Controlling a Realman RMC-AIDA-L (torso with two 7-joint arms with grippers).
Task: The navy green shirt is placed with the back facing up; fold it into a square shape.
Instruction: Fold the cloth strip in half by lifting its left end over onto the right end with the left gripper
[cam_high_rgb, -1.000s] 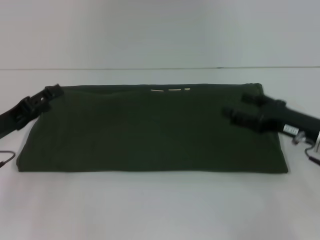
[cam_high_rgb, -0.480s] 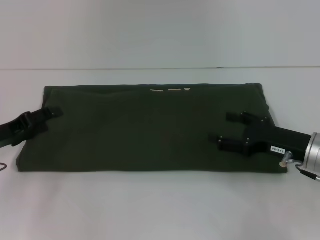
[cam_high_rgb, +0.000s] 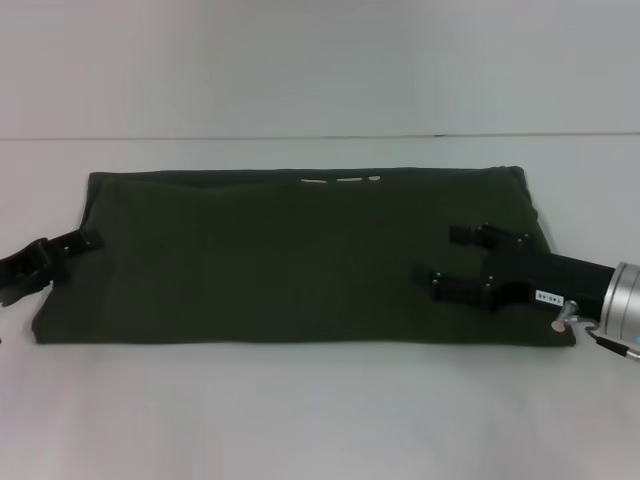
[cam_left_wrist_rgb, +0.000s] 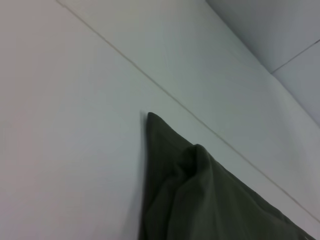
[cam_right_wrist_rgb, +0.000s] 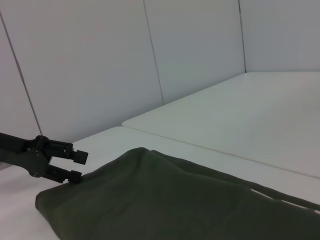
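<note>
The shirt (cam_high_rgb: 300, 255) is lying flat on the white table (cam_high_rgb: 320, 410) as a wide, low rectangle, its long edges running left to right. So the lengthwise folding is looking done: sleeves tucked away, edges fairly straight, a sliver of cream lettering (cam_high_rgb: 340, 181) peeking out along the far edge. It's still much wider than it is deep, though, so it isn't a square yet. My read is that at least one more fold, end over end, is left.

The right gripper (cam_high_rgb: 450, 258) is hovering over the shirt's right end, fingers spread wide and pointing inward, holding nothing. Whether the tips are touching the cloth, I can't tell from here.

The left gripper (cam_high_rgb: 88, 240) is sitting at the shirt's left edge, roughly halfway along it. In the right wrist view the left gripper (cam_right_wrist_rgb: 77, 166) is showing a wide gap between its fingers, the lower one just at the cloth's corner, with no fabric pinched as far as I can make out.

The left wrist view is showing only a corner of the shirt (cam_left_wrist_rgb: 200, 200), slightly rumpled against the table.

Both arms at the ends, nothing gripped.
</note>
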